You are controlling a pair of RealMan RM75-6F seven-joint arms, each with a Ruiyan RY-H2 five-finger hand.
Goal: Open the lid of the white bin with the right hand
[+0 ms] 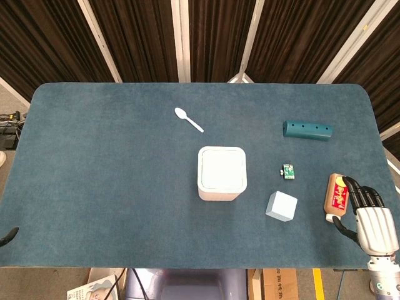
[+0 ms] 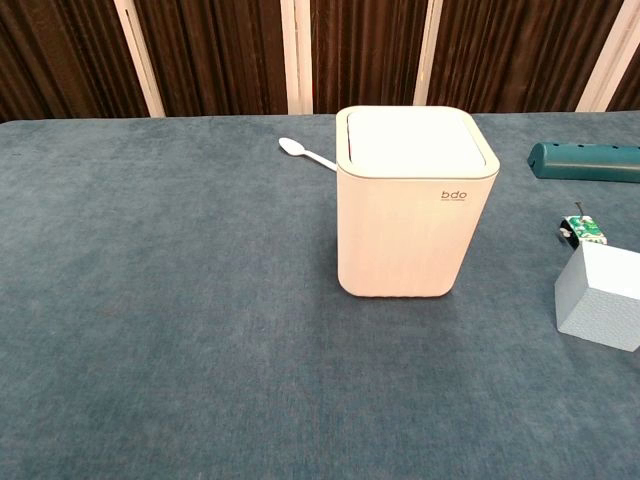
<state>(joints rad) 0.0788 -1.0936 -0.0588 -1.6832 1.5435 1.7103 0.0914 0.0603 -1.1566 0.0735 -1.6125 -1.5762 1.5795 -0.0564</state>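
Note:
The white bin (image 1: 222, 173) stands upright near the middle of the blue table, its flat lid (image 1: 222, 167) down. In the chest view the bin (image 2: 415, 215) is straight ahead, with its lid (image 2: 412, 135) level with the rim. My right hand (image 1: 370, 215) lies at the table's front right, well right of the bin, fingers spread and holding nothing. Its fingertips (image 1: 359, 187) are beside a brown bottle. Only a dark tip of my left hand (image 1: 7, 236) shows at the front left edge. Neither hand shows in the chest view.
A brown bottle (image 1: 336, 197) lies by my right hand. A pale blue cube (image 1: 281, 205) and a small green item (image 1: 288, 170) sit between bin and hand. A teal bar (image 1: 307, 130) lies at the back right and a white spoon (image 1: 188, 119) behind the bin.

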